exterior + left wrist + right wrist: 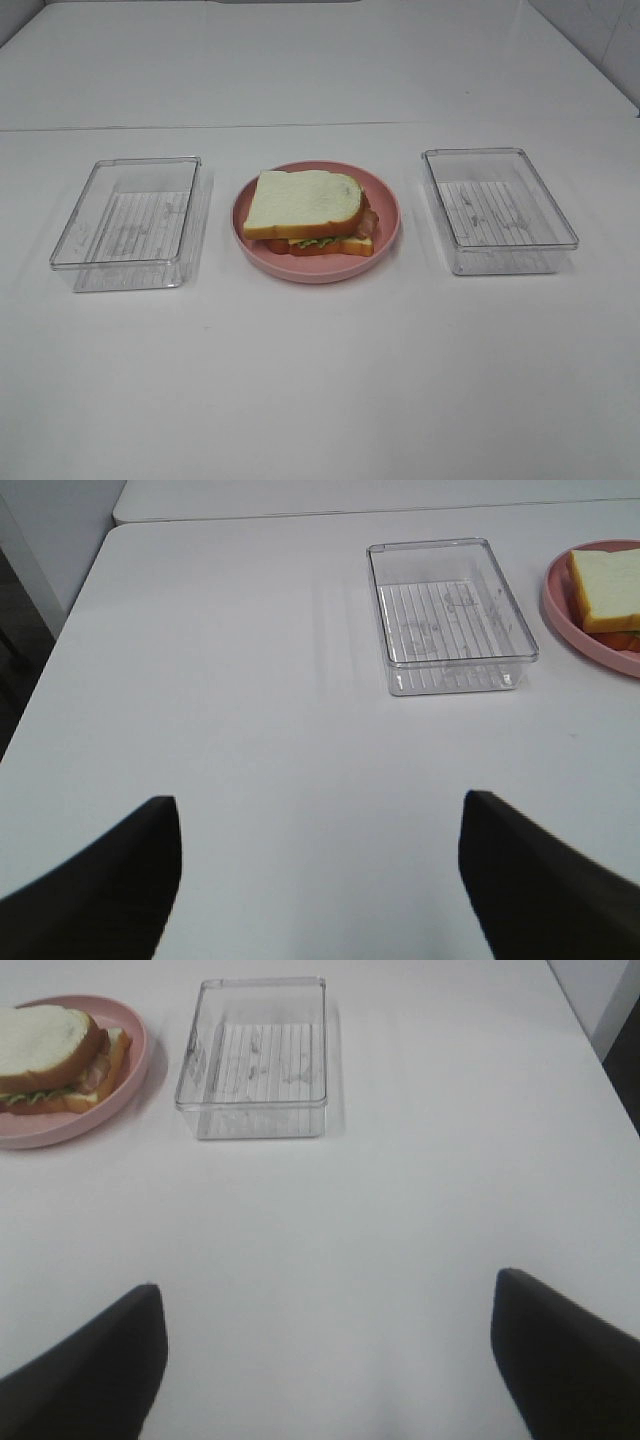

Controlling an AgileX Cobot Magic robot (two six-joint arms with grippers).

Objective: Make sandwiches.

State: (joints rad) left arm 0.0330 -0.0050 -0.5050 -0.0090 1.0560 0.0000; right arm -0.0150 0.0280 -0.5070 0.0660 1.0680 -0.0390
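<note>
A plain white surface (pixel 320 380) stretches across the scene, with a seam line running across its far part in the high view. At its centre sits a round pink plate (pixel 385 205) carrying the sandwich (pixel 305 205): a white bread slice with orange-brown crust lies on top, slightly askew, and beneath it frilly green lettuce (pixel 315 241), a brownish-pink edge of meat filling (pixel 369 222) and a lower bread slice show along the near and right sides. A clear plastic tray (pixel 128 222) stands to the left of the plate and a second clear tray (pixel 497 207) to its right, each close to the plate but apart from it, each showing only its ribbed floor. Neither arm appears in the high view. In the left wrist view, the left claw (pixel 320 875) hangs above bare surface with its two dark fingers (pixel 110 880) spread wide and gripping nothing, the left tray and the plate's edge beyond it. The right wrist view shows the right claw (pixel 325 1360) likewise spread wide, its fingers (pixel 560 1355) clear of everything, with the right tray and the sandwich on its plate farther off.
</note>
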